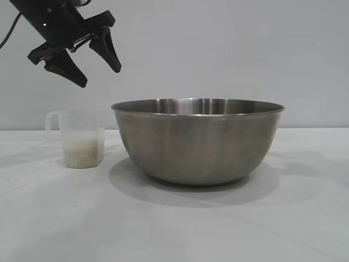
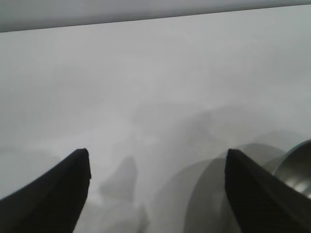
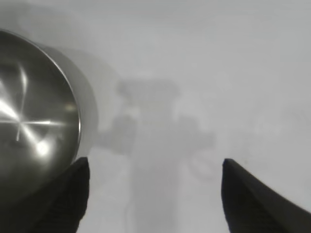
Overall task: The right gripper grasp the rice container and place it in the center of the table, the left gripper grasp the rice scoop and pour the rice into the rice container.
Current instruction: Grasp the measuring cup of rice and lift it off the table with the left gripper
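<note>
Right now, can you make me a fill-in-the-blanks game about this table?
1. The rice sits inside the ____.
2. The biggest thing on the table is the steel ____.
3. The left tool hangs above the rice scoop with its fingers ____.
4. The inside of the rice container is ____.

Missing words: rice scoop; rice container; open; empty

The left hand (image 1: 100, 68) is seen high at the upper left of the exterior view, carried on a black wrist that slants down from the corner. Its two pointed black fingers (image 1: 107, 50) are spread apart and angled downward, with nothing held between them. In the left wrist view both fingertips (image 2: 73, 174) are seen wide apart. The right hand (image 3: 155, 170) appears only in its own wrist view, fingers parted and nothing gripped between them.
</note>
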Motion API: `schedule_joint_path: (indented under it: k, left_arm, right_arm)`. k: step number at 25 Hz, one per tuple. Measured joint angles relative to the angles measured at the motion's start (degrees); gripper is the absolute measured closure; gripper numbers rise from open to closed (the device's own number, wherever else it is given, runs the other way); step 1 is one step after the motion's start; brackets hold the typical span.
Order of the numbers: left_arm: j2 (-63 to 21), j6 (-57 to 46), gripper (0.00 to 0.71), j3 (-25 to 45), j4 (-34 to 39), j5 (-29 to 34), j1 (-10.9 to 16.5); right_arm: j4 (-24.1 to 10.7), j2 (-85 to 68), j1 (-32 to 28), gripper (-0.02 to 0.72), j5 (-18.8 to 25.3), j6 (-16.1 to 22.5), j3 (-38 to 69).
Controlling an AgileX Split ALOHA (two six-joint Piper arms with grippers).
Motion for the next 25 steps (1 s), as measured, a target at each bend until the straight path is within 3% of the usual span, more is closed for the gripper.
schedule_joint_path:
  k: [17,25]
  left_arm:
    - [0.0,0.0,0.203,0.0,0.0,0.0,0.0]
    - [0.0,0.0,0.203,0.0,0.0,0.0,0.0]
  right_arm:
    - [-0.8,-48.1,0.0,0.219,1.3,0.0,30.0]
    - [4.4,-70.4,0.0,0.219,1.1,0.0,46.0]
